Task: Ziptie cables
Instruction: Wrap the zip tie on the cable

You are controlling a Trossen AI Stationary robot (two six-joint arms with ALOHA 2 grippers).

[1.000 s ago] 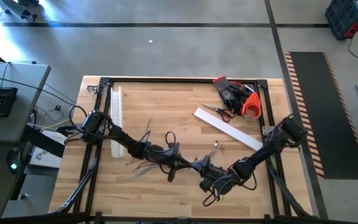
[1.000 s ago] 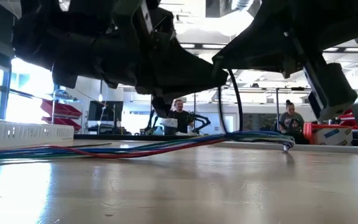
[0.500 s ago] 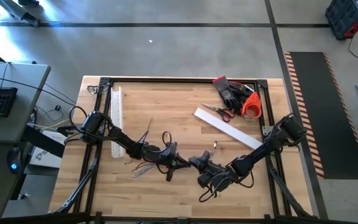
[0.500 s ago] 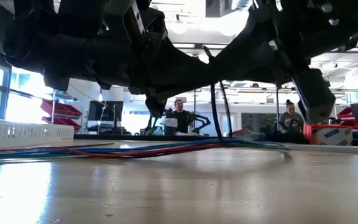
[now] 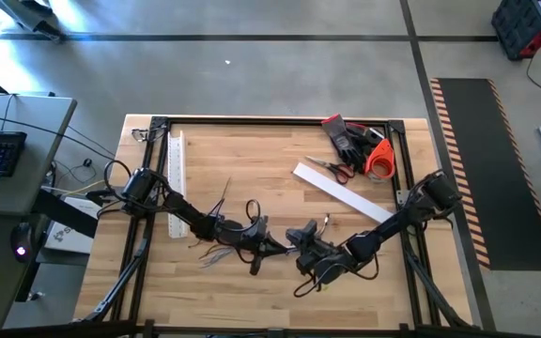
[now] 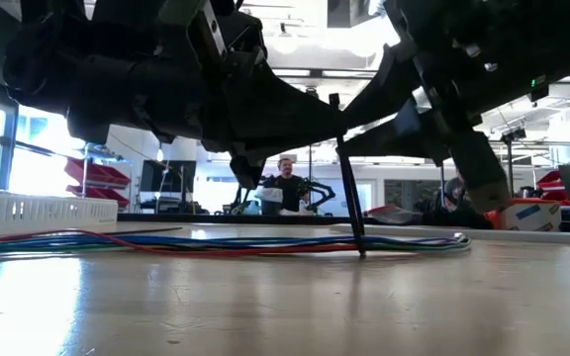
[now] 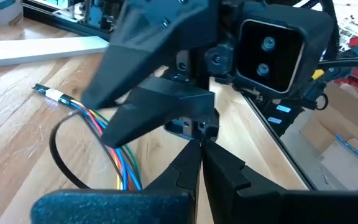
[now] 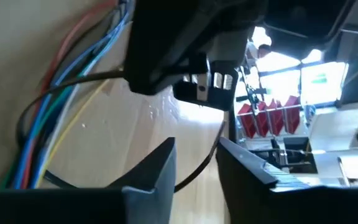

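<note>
The cables (image 5: 216, 250) lie flat along the table's middle, blue, red, green and yellow wires (image 6: 216, 242) side by side. A dark ziptie (image 7: 53, 146) loops around them (image 8: 36, 137), and its strip stands up from the table in the low view (image 6: 349, 198). My left gripper (image 5: 272, 247) is shut at the loop, coming from the table's left. My right gripper (image 5: 299, 246) faces it from the right. It is open (image 8: 197, 165), and the ziptie's strip runs through the gap between its fingers. My left gripper pinches the ziptie between its two shut fingertips (image 7: 199, 149), coming nearly level from the table's left. The strip leaves the fingers (image 8: 126, 78) and curves around the wires. Which part of the ziptie it has, the right gripper's body hides.
A white slotted duct (image 5: 175, 178) lies at the left. A white flat strip (image 5: 344, 195), scissors (image 5: 332, 169), dark gloves (image 5: 346, 139) and an orange roll (image 5: 378, 160) sit at the far right. People (image 6: 285, 183) are in the room behind.
My right gripper has gone toward the table's left, closer to the left gripper, has rolled, and has opened. The cables' right end, lifted a second ago, has sunk flat onto the table. The ziptie strip now stands upright from the wires.
</note>
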